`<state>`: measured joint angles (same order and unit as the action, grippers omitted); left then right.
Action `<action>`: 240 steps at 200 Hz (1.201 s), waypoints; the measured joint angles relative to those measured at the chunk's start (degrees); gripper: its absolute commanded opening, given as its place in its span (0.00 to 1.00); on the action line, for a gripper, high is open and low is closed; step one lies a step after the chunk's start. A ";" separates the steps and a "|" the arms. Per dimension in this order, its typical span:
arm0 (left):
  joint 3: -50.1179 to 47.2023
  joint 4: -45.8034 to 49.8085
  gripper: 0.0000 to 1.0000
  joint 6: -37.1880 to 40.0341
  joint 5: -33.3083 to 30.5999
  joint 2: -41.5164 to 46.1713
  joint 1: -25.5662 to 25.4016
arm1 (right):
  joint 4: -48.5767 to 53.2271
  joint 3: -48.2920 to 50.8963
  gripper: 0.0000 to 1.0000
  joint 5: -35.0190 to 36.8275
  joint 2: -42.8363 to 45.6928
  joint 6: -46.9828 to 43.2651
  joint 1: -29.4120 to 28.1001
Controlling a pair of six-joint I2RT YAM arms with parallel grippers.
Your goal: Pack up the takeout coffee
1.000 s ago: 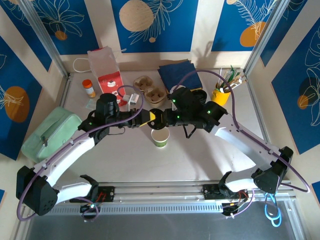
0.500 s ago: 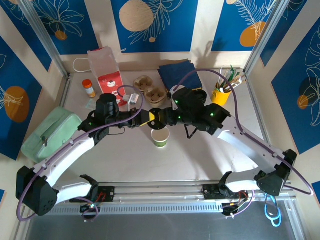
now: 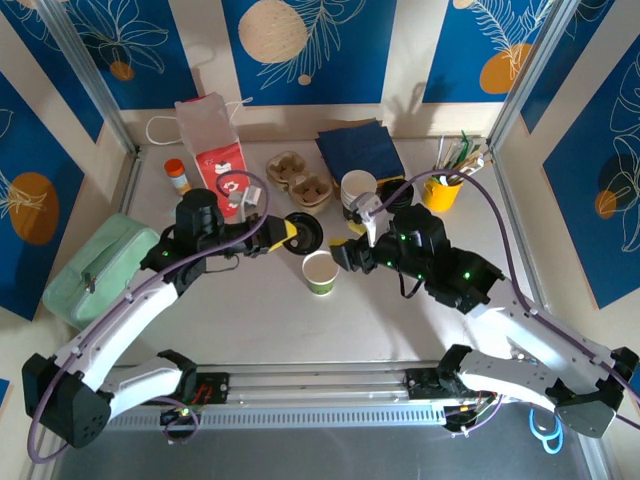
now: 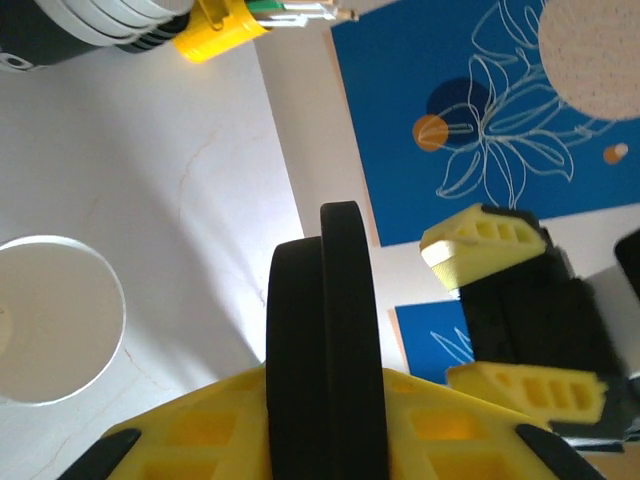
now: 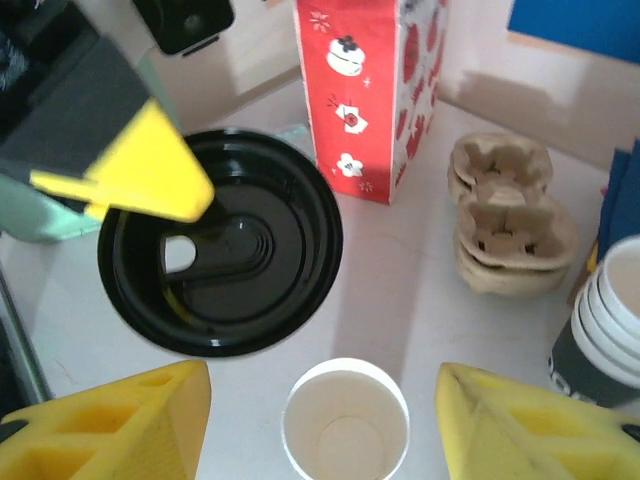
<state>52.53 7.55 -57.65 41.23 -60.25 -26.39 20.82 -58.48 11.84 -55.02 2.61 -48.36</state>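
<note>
One cup (image 3: 320, 272) near left hand (image 3: 290, 233) with lid (image 3: 305, 232)

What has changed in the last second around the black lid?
The right tool let go of the black lid, opened and drew back to the right. The left tool keeps the lid clamped, slightly further left. The open cup stayed put.

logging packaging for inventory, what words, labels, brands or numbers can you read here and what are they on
No words or numbers can be read anywhere.
red and white bag: printed pictures only, no legible letters.
orange-capped bottle: label too small to read.
stack of cups: nothing legible on the part in view.
</note>
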 measured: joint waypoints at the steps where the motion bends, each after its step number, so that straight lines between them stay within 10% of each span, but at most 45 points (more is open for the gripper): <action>1: 0.00 0.13 0.24 0.02 -0.04 0.07 0.04 | -0.15 0.11 0.58 -0.09 -0.02 -0.20 0.00; 99: -5.40 3.65 0.20 -13.35 -5.16 9.20 2.99 | -20.39 8.70 0.55 0.22 -5.38 -44.04 -12.44; 240: -7.15 4.04 0.19 -17.55 -7.28 9.94 3.04 | -26.86 6.19 0.39 7.21 -10.91 -54.51 -13.90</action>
<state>45.39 11.60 -75.20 33.95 -50.30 -23.35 -6.04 -52.29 19.05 -65.93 -51.90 -62.26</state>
